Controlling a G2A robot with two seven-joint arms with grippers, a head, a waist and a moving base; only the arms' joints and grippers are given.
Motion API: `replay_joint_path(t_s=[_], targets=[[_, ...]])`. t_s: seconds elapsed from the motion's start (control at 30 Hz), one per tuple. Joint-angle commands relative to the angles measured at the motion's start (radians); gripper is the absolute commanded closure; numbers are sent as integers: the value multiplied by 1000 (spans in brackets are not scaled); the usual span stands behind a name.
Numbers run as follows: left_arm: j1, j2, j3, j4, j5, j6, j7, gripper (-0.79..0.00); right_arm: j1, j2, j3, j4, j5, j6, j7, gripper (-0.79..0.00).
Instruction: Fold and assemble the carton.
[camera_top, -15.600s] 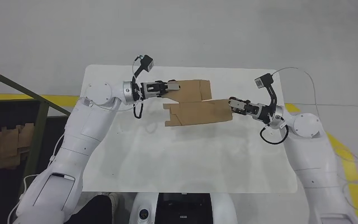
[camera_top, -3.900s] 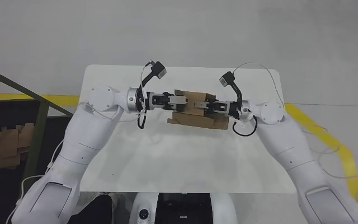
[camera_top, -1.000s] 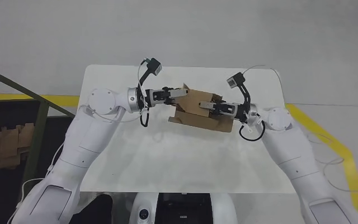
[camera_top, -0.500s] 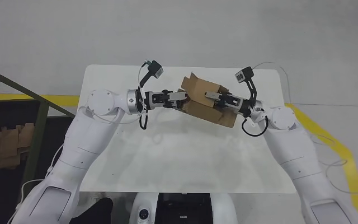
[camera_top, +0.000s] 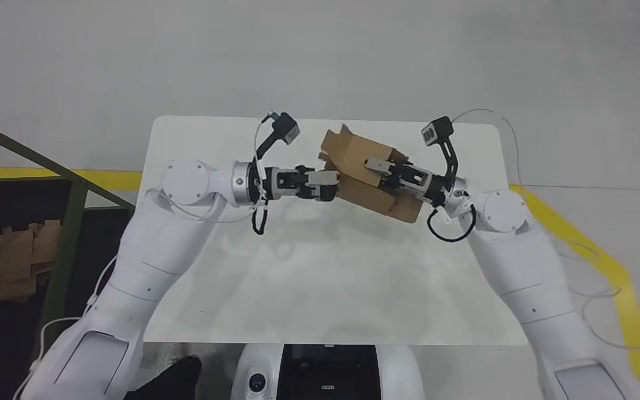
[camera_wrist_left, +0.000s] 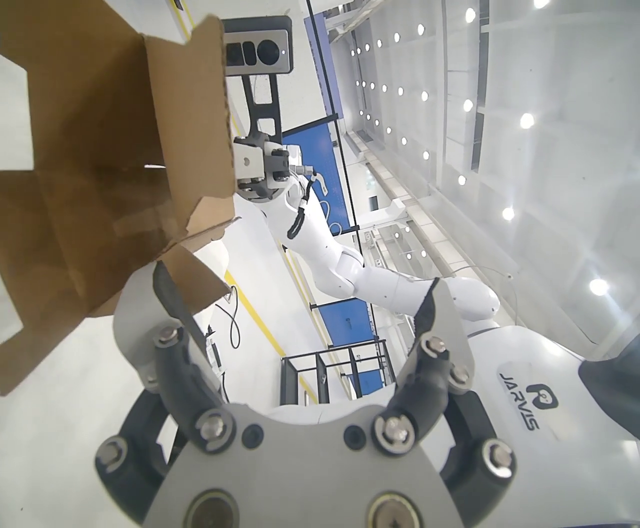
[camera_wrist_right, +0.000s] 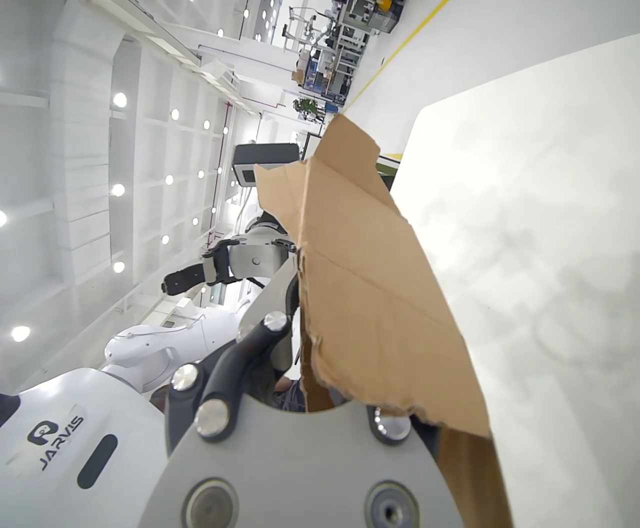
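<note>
The brown carton (camera_top: 362, 173) is held off the white table (camera_top: 250, 290), partly opened into a box shape and tilted. My right gripper (camera_top: 384, 171) is shut on one of its walls; in the right wrist view the cardboard (camera_wrist_right: 370, 280) runs between the fingers and hides the far one. My left gripper (camera_top: 330, 184) sits at the carton's left lower corner. In the left wrist view the left gripper (camera_wrist_left: 295, 285) is open, one finger (camera_wrist_left: 172, 300) just beside a carton flap (camera_wrist_left: 192, 272), with nothing between the fingers. The carton's open inside (camera_wrist_left: 90, 200) faces that camera.
The table's front half and left side are bare. A yellow floor line (camera_top: 60, 178) and a dark rail (camera_top: 40, 165) lie beyond the table's left edge.
The right gripper has raised and turned the carton toward the far right, and it has opened from a flat shape into a box. The left gripper moved slightly right and nearer.
</note>
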Motion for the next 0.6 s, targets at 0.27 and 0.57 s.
replay_joint_path(t_s=[0.27, 0.57], targets=[[-11, -3, 18, 3, 8, 3, -6, -785, -21, -2, 14, -36, 7, 17, -49, 0], [-19, -6, 29, 2, 8, 4, -12, -785, -31, -6, 13, -55, -1, 17, -74, 0]])
